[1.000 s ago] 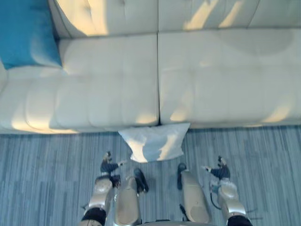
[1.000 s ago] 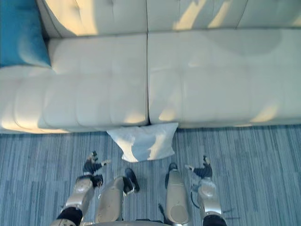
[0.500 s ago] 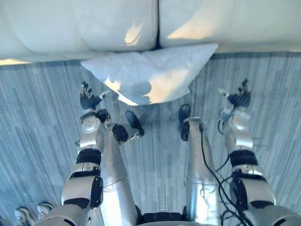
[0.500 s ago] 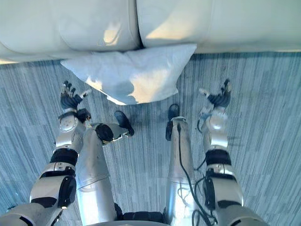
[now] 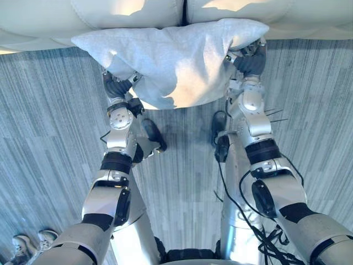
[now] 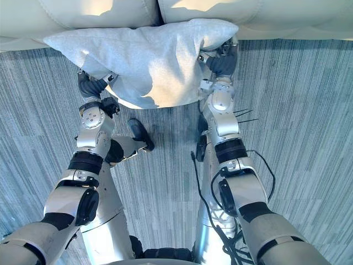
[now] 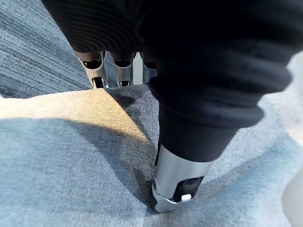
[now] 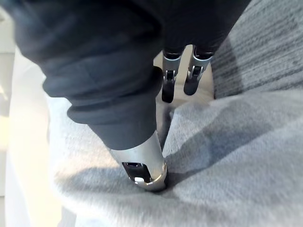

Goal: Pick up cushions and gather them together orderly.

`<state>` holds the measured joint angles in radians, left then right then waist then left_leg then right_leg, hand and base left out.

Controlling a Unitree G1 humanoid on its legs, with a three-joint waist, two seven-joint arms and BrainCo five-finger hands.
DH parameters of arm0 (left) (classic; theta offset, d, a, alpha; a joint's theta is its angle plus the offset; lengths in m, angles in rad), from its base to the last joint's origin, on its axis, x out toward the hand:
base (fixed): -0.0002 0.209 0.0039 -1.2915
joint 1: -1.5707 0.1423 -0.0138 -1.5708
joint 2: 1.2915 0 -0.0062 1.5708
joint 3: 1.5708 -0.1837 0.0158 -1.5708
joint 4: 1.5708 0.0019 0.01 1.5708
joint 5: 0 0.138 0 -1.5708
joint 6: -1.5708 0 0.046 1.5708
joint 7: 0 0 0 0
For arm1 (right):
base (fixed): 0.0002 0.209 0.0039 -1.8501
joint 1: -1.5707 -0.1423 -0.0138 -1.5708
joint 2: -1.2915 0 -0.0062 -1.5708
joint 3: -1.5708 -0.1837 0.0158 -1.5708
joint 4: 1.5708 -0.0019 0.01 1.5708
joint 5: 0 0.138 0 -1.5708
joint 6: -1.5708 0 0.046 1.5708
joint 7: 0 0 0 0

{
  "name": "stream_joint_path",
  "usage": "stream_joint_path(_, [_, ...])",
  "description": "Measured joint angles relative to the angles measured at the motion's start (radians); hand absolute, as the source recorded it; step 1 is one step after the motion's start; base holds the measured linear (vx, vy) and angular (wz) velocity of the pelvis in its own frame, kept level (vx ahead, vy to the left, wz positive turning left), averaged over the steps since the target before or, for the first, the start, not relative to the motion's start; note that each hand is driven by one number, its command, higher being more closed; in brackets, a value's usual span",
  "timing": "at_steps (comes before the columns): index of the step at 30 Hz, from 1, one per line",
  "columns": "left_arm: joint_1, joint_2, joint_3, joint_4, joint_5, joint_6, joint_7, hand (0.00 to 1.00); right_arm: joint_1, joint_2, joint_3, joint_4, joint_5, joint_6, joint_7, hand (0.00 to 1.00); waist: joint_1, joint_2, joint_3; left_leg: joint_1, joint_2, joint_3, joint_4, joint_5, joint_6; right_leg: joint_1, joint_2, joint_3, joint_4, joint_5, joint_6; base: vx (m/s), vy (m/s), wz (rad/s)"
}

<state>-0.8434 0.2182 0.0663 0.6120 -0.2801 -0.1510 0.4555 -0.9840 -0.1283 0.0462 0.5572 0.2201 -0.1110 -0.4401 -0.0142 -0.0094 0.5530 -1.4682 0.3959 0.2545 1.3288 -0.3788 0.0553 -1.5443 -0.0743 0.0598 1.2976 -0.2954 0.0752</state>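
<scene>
the pale grey cushion (image 5: 176, 61) lies on the floor (image 5: 49, 138), its far edge tucked against the front of the white sofa (image 5: 138, 8). half a second ago both hands hung open and apart from it, one off each side. now they have closed in on its two ends, and the cushion sits between them.

the left hand (image 5: 117, 86) grips the cushion's near-left edge. in its wrist view the thumb (image 7: 177, 187) dents the cloth from above while the fingers (image 7: 124, 71) pass over the edge to the underside, so it holds the cushion in a pinch. the right hand (image 5: 251, 62) does the same at the right corner: thumb (image 8: 142, 163) pressed into the fabric, fingers (image 8: 194, 73) down past the rim.

this looks like the reach finished and the grasp made, with the lift not yet begun, since the cushion rests on the floor between both hands. the next move likely calls for raising both hands together. soft stuffing may sag between them or slip from a shallow pinch.
</scene>
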Motion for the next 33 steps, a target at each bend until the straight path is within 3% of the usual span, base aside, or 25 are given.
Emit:
stream_joint_path(5, [0.012, 0.007, -0.038, -0.104, 0.017, 0.017, 0.035, 1.0, 0.063, -0.001, 0.009, -0.107, -0.021, 0.0, 0.0, 1.0, -0.001, 0.001, -0.001, 0.015, -0.014, -0.012, -0.023, 0.027, -0.008, 0.019, -0.011, -0.007, -0.004, 0.001, -0.014, -0.04, -0.014, 0.12])
stream_joint_path(8, [0.088, 0.0, -0.078, -0.19, 0.019, 0.018, 0.048, 1.0, 0.138, 0.001, 0.017, -0.168, -0.031, -0.001, 0.004, 1.0, 0.002, 0.003, -0.003, 0.102, -0.016, -0.012, -0.065, 0.036, -0.018, 0.111, -0.013, -0.022, -0.045, 0.002, -0.021, -0.01, -0.013, 0.01])
stream_joint_path(15, [0.347, -0.024, -0.167, -0.492, 0.079, -0.009, 0.049, 1.0, 0.484, 0.004, 0.05, -0.506, -0.073, -0.049, 0.013, 1.0, 0.002, 0.011, -0.027, 0.506, -0.055, 0.01, -0.325, 0.066, -0.081, 0.532, -0.015, -0.069, -0.311, 0.022, -0.036, 0.03, -0.042, 0.01])
stream_joint_path(17, [0.499, -0.055, -0.221, -0.575, 0.098, -0.038, 0.044, 1.0, 0.667, 0.009, 0.05, -0.604, -0.075, -0.078, 0.036, 1.0, 0.002, 0.02, -0.14, 0.614, -0.071, 0.021, -0.419, 0.081, -0.09, 0.647, -0.018, -0.086, -0.41, 0.035, -0.04, 0.17, -0.044, 0.04])
stream_joint_path(19, [0.569, -0.066, -0.235, -0.609, 0.113, -0.052, 0.023, 1.0, 0.768, 0.011, 0.051, -0.679, -0.084, -0.083, 0.055, 1.0, 0.0, 0.023, -0.153, 0.748, -0.086, 0.03, -0.488, 0.086, -0.09, 0.784, -0.023, -0.101, -0.481, 0.039, -0.041, 0.22, 0.003, 0.05])
stream_joint_path(23, [0.702, -0.071, -0.252, -0.651, 0.145, -0.058, -0.021, 1.0, 0.943, 0.012, 0.055, -0.778, -0.114, -0.102, 0.107, 1.0, -0.001, 0.026, -0.243, 0.924, -0.12, 0.049, -0.63, 0.102, -0.098, 0.972, -0.035, -0.127, -0.63, 0.052, -0.023, 0.26, 0.025, 0.12])
stream_joint_path(27, [0.848, -0.062, -0.251, -0.652, 0.167, -0.078, -0.063, 1.0, 1.022, 0.001, 0.078, -0.752, -0.143, -0.115, 0.164, 1.0, -0.023, 0.027, -0.323, 1.07, -0.172, 0.06, -0.808, 0.15, -0.1, 1.136, -0.038, -0.141, -0.835, 0.109, -0.004, 0.21, 0.035, 0.07])
stream_joint_path(33, [0.956, -0.059, -0.249, -0.651, 0.168, -0.077, -0.083, 1.0, 1.01, -0.036, 0.089, -0.672, -0.194, -0.103, 0.203, 1.0, -0.021, 0.026, -0.327, 1.193, -0.213, 0.092, -0.903, 0.157, -0.092, 1.229, -0.036, -0.091, -0.933, 0.159, 0.01, 0.12, 0.054, -0.24])
